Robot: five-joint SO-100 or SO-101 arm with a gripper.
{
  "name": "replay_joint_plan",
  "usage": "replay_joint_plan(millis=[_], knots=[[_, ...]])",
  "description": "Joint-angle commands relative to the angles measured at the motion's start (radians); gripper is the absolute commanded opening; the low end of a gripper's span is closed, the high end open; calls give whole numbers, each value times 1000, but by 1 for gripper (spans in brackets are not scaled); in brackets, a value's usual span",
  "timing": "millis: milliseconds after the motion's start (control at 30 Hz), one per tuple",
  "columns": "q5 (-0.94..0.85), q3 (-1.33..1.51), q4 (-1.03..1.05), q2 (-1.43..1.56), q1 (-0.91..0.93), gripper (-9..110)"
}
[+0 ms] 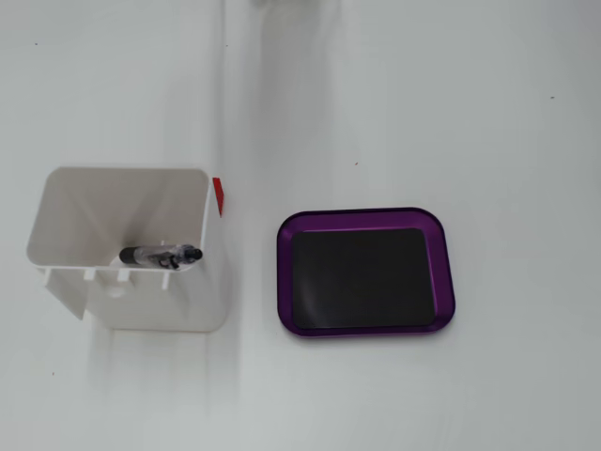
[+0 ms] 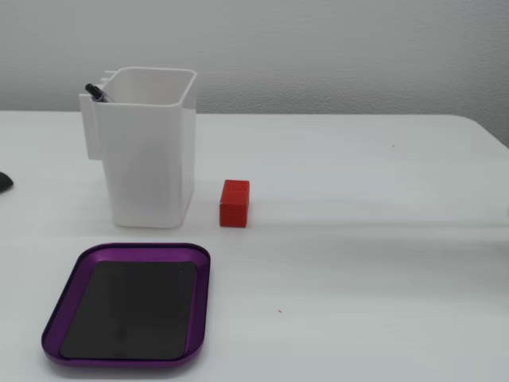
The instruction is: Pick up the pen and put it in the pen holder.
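No pincer showed in either fixed view, so its state couldn't be told and nothing could be placed relative to it. Nearest the side camera sat a purple tray [image 2: 127, 301] with a dark inner mat, flat on the white table [image 2: 358, 239]; seen from above, the tray [image 1: 365, 271] lay right of the holder, apart from it. Behind the tray stood a small red block [image 2: 235, 203], just beside the white pen holder [image 2: 151, 159]. From above the block [image 1: 218, 194] peeked out at the holder's [image 1: 117, 244] right wall. The pen [image 1: 161, 256] was already inside the holder, leaning on its rim; its black tip [image 2: 95, 92] poked above the left corner.
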Motion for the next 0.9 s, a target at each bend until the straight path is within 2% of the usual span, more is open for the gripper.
replay_joint_plan(millis=[0,367,667,867], knots=[[-60,135,12,195,-8,9],[-74,891,-37,675,-104,9],[-74,1589,-353,1069,-94,9],[-72,1942,-508,1367,-92,9]])
